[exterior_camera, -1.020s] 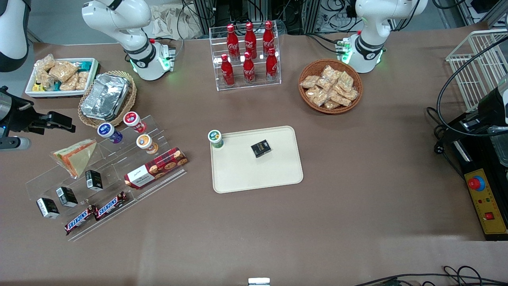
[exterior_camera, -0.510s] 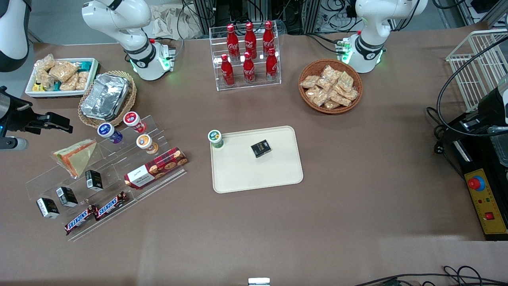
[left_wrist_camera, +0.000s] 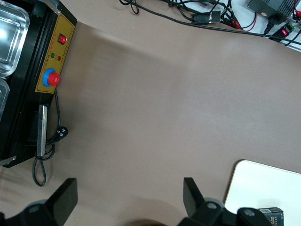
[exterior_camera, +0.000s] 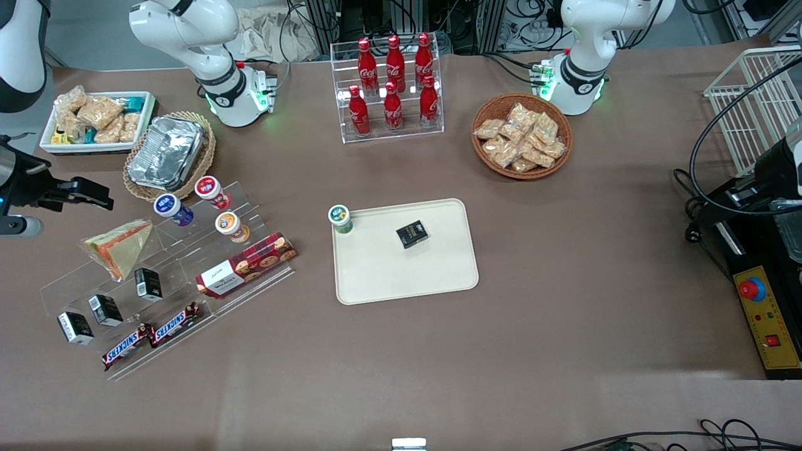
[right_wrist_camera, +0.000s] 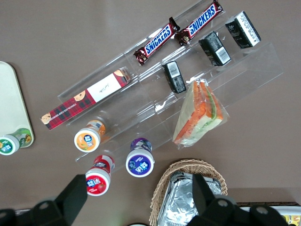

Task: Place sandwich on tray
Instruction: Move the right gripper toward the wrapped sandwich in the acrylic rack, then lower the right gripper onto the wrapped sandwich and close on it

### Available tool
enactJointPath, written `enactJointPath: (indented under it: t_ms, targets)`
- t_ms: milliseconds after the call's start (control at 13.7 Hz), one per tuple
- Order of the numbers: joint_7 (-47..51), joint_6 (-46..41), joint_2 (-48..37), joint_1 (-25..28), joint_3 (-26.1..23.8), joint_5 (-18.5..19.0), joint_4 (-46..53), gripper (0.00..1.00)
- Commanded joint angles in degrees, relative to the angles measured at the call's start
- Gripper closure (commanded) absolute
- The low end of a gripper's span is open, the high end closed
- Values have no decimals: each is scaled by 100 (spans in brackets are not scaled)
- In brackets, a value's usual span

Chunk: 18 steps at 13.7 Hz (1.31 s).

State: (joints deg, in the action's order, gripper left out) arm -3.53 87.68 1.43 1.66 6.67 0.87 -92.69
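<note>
The sandwich (exterior_camera: 119, 247), a clear-wrapped triangular wedge with orange and green layers, lies on the upper step of a clear acrylic rack (exterior_camera: 163, 282); it also shows in the right wrist view (right_wrist_camera: 200, 113). The cream-beige tray (exterior_camera: 407, 275) lies mid-table, carrying a small black box (exterior_camera: 411, 233) and a green-lidded cup (exterior_camera: 340, 218); its edge shows in the right wrist view (right_wrist_camera: 9, 103). My right gripper (exterior_camera: 103, 197) hangs open and empty, high above the table, a little farther from the front camera than the sandwich. In its wrist view the gripper (right_wrist_camera: 138, 193) looks down over the yogurt cups.
On the rack are yogurt cups (exterior_camera: 208, 191), a plaid biscuit box (exterior_camera: 247, 264), small black boxes (exterior_camera: 103, 309) and Snickers bars (exterior_camera: 153, 335). A foil container in a wicker basket (exterior_camera: 168, 153) and a white snack bin (exterior_camera: 97, 119) stand nearby. Cola bottles (exterior_camera: 391, 88) and a snack basket (exterior_camera: 521, 136) stand farther off.
My right gripper has barely moved. Nothing else has moved.
</note>
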Motion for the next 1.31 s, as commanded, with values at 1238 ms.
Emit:
enactJointPath:
  t_ms: [1238]
  targets:
    - [142,2586,-635,-904,71,124,-2481,0]
